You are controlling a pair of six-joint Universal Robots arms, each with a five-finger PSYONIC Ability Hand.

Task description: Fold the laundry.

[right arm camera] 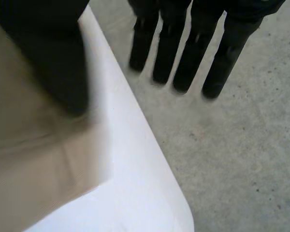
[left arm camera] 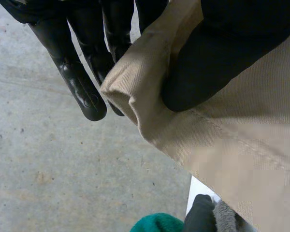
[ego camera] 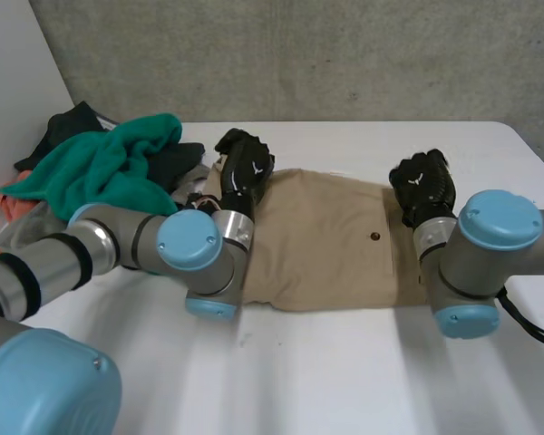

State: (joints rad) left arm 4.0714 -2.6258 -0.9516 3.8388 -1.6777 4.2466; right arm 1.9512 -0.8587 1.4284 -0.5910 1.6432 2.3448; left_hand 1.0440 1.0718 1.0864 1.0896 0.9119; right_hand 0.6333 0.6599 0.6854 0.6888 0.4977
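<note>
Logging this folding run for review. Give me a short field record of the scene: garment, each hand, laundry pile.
garment: tan garment, spread flat on the white table
left hand: at its far left corner, cloth pinched between thumb and fingers
right hand: at its far right corner, fingers straight, open
pile: green, black and grey clothes beside the left hand

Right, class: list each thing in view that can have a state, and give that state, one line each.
Beige garment: spread flat on the table, not yet folded.
Left hand: pinching the garment's far edge between thumb and fingers.
Right hand: open, fingers straight, at the garment's far corner.
Green cloth: crumpled in a heap, unfolded.
</note>
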